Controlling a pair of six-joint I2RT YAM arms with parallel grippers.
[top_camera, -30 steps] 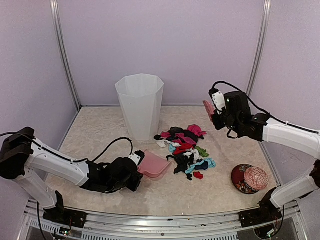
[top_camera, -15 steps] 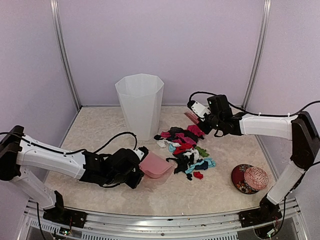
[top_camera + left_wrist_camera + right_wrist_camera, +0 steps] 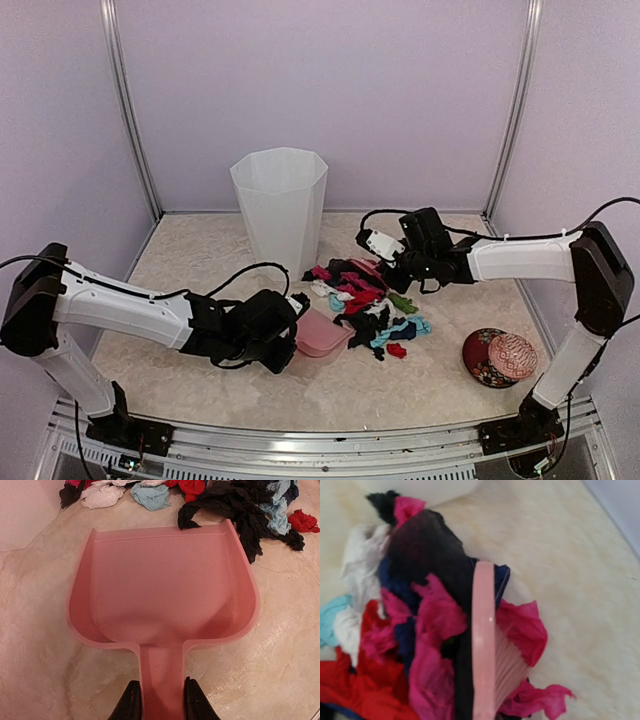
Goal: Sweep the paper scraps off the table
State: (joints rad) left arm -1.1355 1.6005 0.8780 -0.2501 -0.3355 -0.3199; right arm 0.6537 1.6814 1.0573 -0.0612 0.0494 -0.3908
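My left hand (image 3: 160, 702) is closed tight on the handle of the pink dustpan (image 3: 160, 590). The pan lies flat on the bench (image 3: 180, 265), just near-left of the paper scraps (image 3: 368, 298). Its open lip faces the pile & one black bit touches it. My right hand (image 3: 388, 260) grips the pink brush (image 3: 483, 640). I can't see its fingers, but the brush sticks straight out from it. Bristles sit at the far side of the pile.

To do this well, I think: press the pan lip down, no gap. Pull the brush slow toward the pan so bits don't fly past. The stray red bit (image 3: 397, 350) at near-right prob. needs a 2nd pass.
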